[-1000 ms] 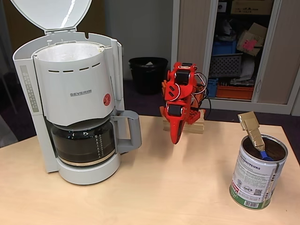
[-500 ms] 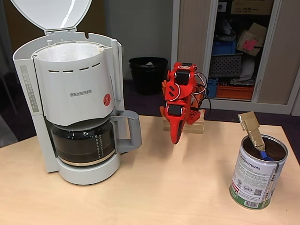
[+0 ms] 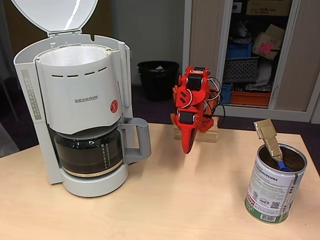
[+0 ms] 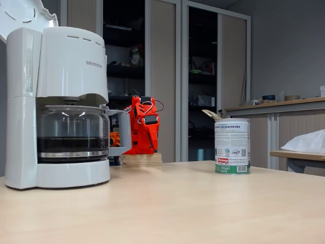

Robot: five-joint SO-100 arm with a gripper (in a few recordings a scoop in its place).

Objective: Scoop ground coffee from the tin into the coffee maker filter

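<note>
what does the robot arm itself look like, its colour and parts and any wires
A bright red plastic arm of chunky segments with black motor blocks set into its joints. Thin dark cables loop off its upper right side, as the higher fixed view shows. It stands on a pale wooden block. Its gripper tapers to a red point.

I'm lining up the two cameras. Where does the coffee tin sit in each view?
Higher fixed view: the tin stands at the lower right, a scoop handle poking out.
Low fixed view: the tin stands right of centre.
Shared landmark: the coffee maker, far left in both.

Red arm (image 3: 191, 107) folded — end effector (image 3: 186, 148) down
</note>
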